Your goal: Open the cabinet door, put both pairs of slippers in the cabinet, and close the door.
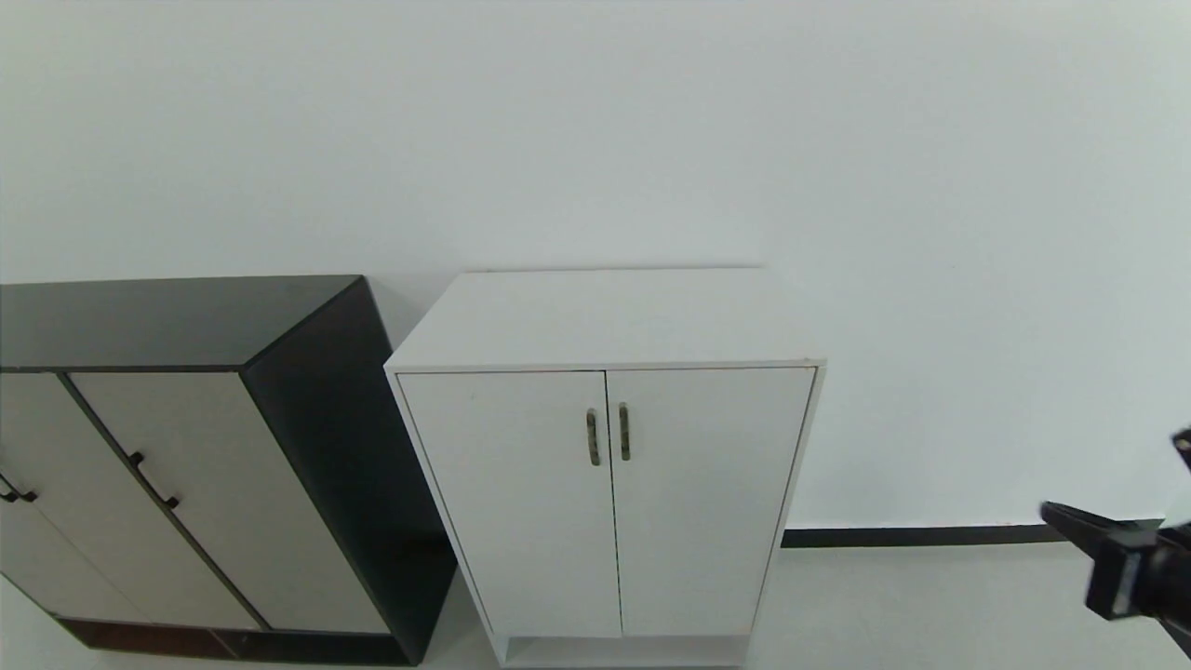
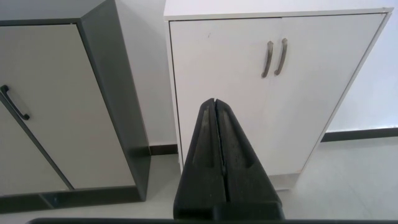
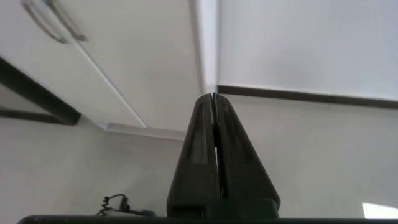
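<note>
- You can't see inside the white cabinet [image 1: 605,316]: both doors [image 1: 521,502] are closed, and the head view's lower edge cuts off its base.
- The dark cabinet [image 1: 335,447] runs off the head view's left edge; its far-left door [image 1: 37,549] shows you just a sliver.
- The right gripper [image 1: 1056,515] is cropped by the head view's right edge.
- In the right wrist view the cabinet's handles [image 3: 56,25] are cut at the top edge, and a small dark coil [image 3: 115,202] on the floor [image 3: 311,155] is too small to identify.
</note>
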